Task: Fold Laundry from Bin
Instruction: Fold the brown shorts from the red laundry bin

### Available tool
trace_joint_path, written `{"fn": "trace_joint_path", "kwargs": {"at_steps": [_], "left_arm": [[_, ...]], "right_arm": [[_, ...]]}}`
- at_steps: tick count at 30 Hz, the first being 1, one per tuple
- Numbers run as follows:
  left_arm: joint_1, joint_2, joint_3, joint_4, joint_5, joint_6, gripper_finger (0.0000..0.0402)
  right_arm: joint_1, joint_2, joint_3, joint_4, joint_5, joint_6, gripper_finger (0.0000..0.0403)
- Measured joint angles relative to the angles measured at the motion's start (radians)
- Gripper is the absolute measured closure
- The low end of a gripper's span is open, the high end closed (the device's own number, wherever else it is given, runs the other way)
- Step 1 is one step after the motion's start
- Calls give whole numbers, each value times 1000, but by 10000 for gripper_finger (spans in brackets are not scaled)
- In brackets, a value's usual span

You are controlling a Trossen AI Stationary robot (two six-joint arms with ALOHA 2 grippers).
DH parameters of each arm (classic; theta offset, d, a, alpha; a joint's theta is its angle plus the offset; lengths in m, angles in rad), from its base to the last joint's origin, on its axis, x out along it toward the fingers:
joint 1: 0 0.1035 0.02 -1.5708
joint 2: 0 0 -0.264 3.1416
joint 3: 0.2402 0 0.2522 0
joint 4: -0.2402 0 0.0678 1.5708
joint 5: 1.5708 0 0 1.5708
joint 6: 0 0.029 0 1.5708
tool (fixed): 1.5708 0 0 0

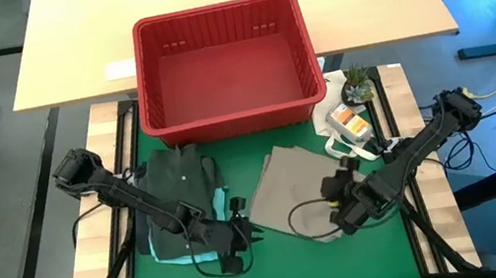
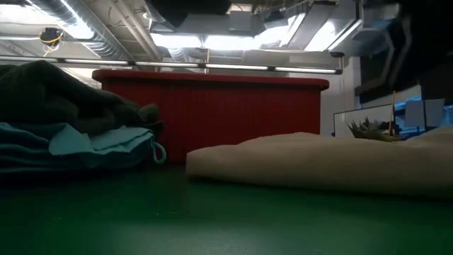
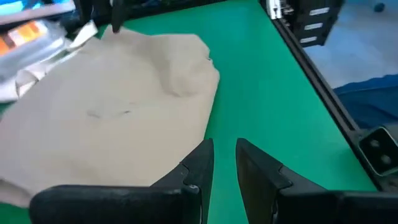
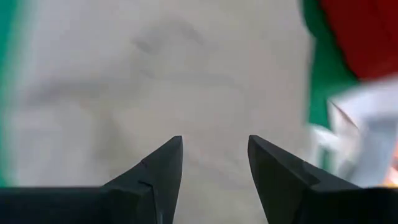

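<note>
below the empty bin (image 1: 222,68), mid-frame, the beige garment (image 1: 294,191) lies half folded; left gripper (image 1: 240,240) and right gripper (image 1: 343,212), jaws apart and empty, likely next pinch its edges.

The red ribbed plastic bin (image 1: 227,67) stands behind; the dark and teal cloth pile (image 1: 178,200) lies left of the beige folded garment (image 1: 291,192).

No legible text, labels, brands or numbers anywhere; orange package print too small.
</note>
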Motion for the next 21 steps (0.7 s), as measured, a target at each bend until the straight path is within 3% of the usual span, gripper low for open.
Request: {"fn": "trace_joint_path", "kwargs": {"at_steps": [3, 11, 21], "left_arm": [[4, 34, 1, 3, -19, -36, 337], [45, 178, 1, 61, -26, -40, 337], [139, 292, 1, 42, -41, -47, 337]], "right_arm": [[0, 6, -54, -76, 11, 64, 220], [0, 6, -245, 6, -6, 125, 220], [0, 6, -373, 250, -237, 187, 220]]}}
